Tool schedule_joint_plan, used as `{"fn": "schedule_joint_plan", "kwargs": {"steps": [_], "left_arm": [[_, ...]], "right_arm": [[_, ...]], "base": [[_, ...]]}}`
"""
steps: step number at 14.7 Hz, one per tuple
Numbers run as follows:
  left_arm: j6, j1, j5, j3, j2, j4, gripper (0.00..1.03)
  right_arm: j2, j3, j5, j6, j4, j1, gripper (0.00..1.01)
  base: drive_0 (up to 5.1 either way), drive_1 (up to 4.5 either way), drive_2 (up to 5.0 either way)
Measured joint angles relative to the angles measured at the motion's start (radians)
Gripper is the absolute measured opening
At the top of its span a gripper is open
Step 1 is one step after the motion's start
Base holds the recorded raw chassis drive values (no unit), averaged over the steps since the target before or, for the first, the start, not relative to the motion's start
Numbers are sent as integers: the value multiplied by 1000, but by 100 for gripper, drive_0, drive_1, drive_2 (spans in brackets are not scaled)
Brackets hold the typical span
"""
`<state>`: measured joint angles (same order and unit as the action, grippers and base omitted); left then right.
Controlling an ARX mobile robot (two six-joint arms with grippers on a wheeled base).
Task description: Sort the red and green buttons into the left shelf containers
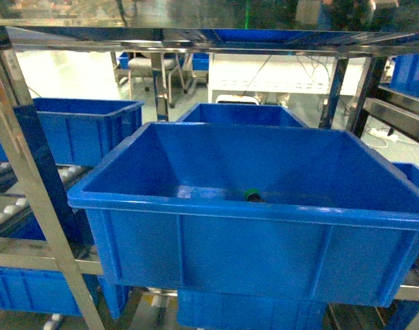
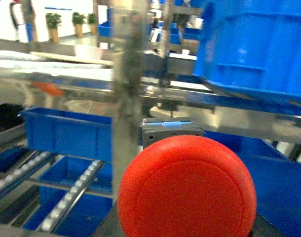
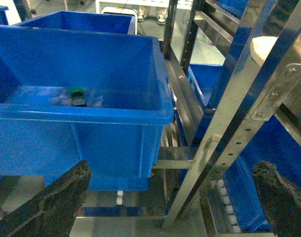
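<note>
**Red button in my left claw, bins up and to the right**

My left gripper (image 2: 187, 232) seems clamped on the red button (image 2: 186, 193), cap facing the camera; the jaws themselves are out of sight. A blue bin (image 2: 254, 44) sits above right, with a steel shelf post (image 2: 127, 94) to the left of the button. My right gripper (image 3: 172, 197) hangs wide and empty. The green button (image 1: 252, 196) lies near the back wall of the big bin (image 1: 196, 206).
</note>
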<state>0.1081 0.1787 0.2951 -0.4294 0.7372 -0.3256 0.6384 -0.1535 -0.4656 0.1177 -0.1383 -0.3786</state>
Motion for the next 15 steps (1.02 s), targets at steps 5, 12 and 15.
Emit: {"fn": "schedule_joint_plan", "kwargs": {"steps": [5, 12, 15], "left_arm": [[-8, 234, 188, 157, -190, 294, 23], [-35, 263, 206, 157, -165, 268, 23], [-47, 295, 203, 102, 85, 80, 23]], "right_arm": [[0, 0, 0, 0, 0, 0, 98], [0, 0, 0, -3, 0, 0, 98], [0, 0, 0, -4, 0, 0, 98]], "base": [[0, 0, 0], [0, 0, 0], [0, 0, 0]]}}
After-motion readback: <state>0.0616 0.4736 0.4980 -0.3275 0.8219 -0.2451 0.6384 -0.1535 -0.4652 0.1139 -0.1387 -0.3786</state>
